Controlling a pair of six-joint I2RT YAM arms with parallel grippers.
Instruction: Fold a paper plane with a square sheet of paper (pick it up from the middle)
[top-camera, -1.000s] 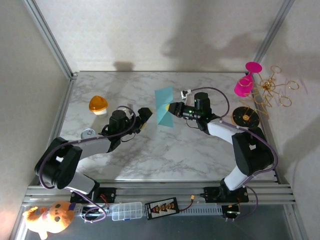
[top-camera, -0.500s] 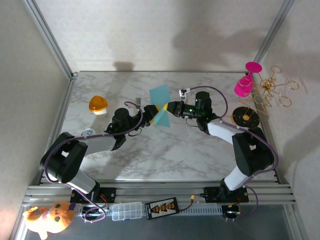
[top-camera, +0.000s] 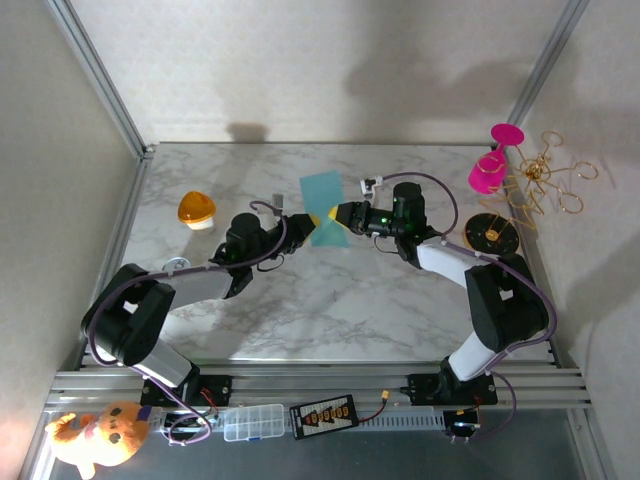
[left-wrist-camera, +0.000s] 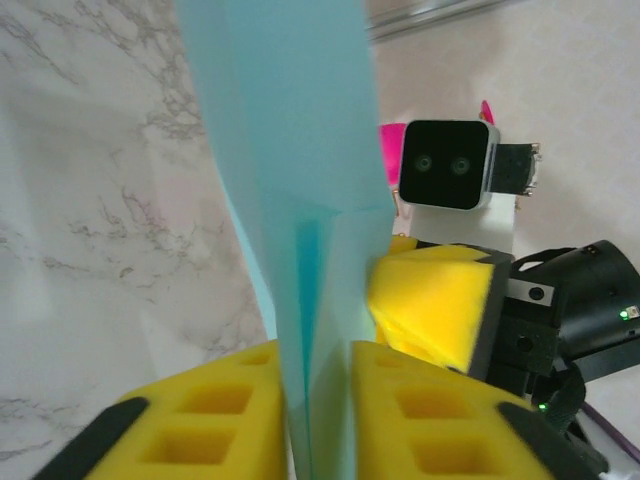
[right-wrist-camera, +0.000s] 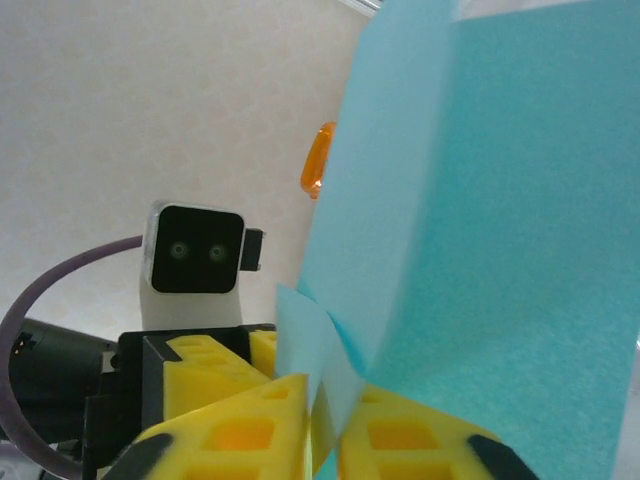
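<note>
Here we go: my left gripper (top-camera: 301, 224) and my right gripper (top-camera: 341, 213) meet nose to nose over the middle of the table (top-camera: 300, 310), toward the back. The square sheet of paper (top-camera: 321, 191) stands between them, lifted clear of the marble.

From the left wrist, my left gripper (left-wrist-camera: 316, 405) has its yellow fingers (left-wrist-camera: 205, 420) drawn in narrow, and the sheet (left-wrist-camera: 290, 150) runs straight up out of the slit between them. That is a pinch on its lower edge. My right gripper (left-wrist-camera: 436, 308) sits just beside the paper on the far side, its yellow pad up against it.

From the right wrist, my right gripper (right-wrist-camera: 325, 425) also stands narrow with the sheet's (right-wrist-camera: 490, 250) bottom edge in the gap. A sliver of space shows there, so I cannot tell whether this one truly grips or merely brackets the paper. My left gripper (right-wrist-camera: 212, 362) faces me just behind the sheet.

Now the paper itself: plain teal-blue, folded, held on edge. From the left it reads as a tall narrow band with layers overlapping and a darker crease down the middle. From the right it is a broad flat panel, with a fold line climbing up and a small flap at the base. An orange dome (right-wrist-camera: 316, 160) peeks past its left edge.
</note>
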